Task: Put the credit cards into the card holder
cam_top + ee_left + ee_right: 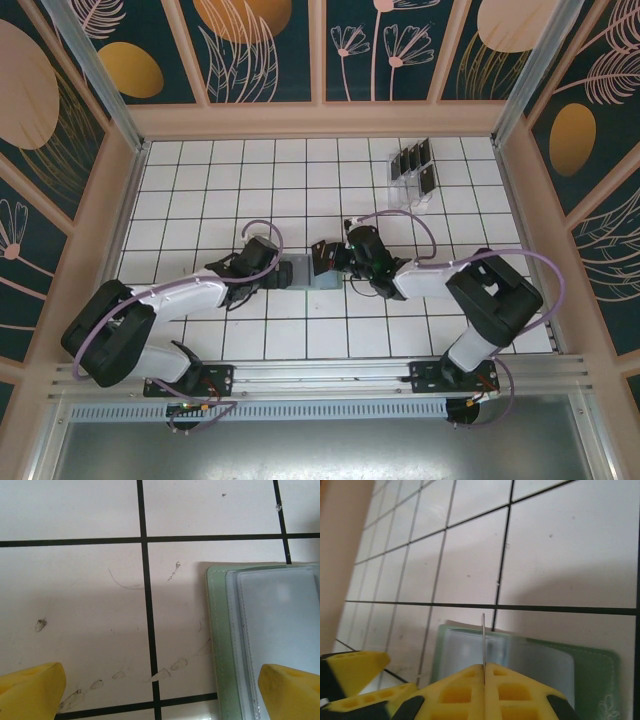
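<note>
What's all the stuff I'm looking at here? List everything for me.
card holder: one, sage green with clear sleeves, lying open mid-table
held card: one, seen edge-on as a thin pale grey line, above the card holder
racked cards: several, dark, standing at the far right of the table
clear rack: one, see-through, holding those cards
table: one, white tiles with black grid lines
walls: dark teal with peach plant patterns, around the table
left arm, right arm: white and black, near edge
left gripper: yellow fingertips, open, at the card holder's edge
right gripper: yellow, shut on the held card
</note>
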